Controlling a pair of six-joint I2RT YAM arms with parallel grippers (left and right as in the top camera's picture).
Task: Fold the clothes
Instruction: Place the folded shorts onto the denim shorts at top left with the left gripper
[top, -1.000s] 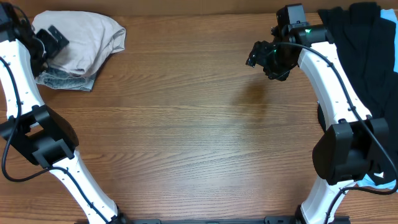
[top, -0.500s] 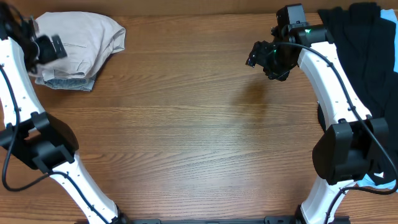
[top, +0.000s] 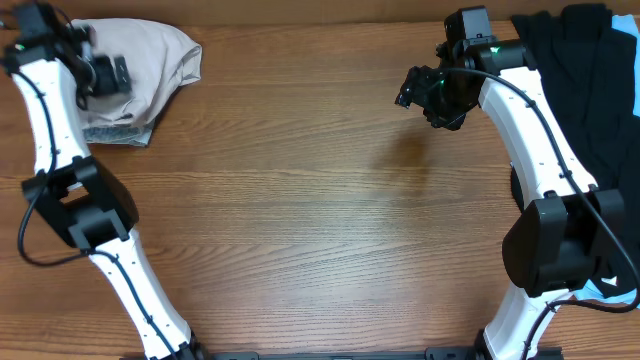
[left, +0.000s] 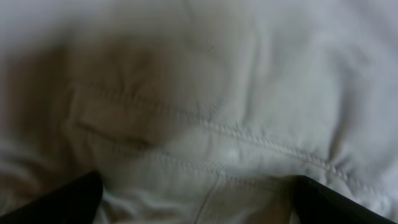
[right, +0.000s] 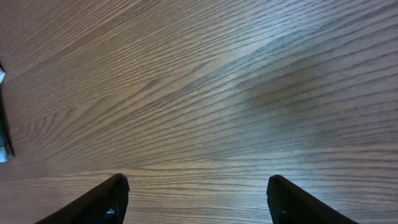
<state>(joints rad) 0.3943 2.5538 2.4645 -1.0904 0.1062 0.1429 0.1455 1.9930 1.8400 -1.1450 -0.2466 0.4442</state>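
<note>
The pale beige shorts lie bunched at the table's far left corner, on top of faded light-blue denim shorts. My left gripper hovers right over the beige fabric with its jaws open. The left wrist view is filled with beige cloth and a stitched seam, with a fingertip at each lower corner. My right gripper is open and empty above bare wood at the far right. In the right wrist view its fingertips are spread over the wood.
Black garments are piled at the far right edge behind the right arm. A bit of light-blue fabric shows at the lower right. The wooden table spans the middle.
My left gripper has turned and come down a little over the beige shorts. The right arm has not moved.
</note>
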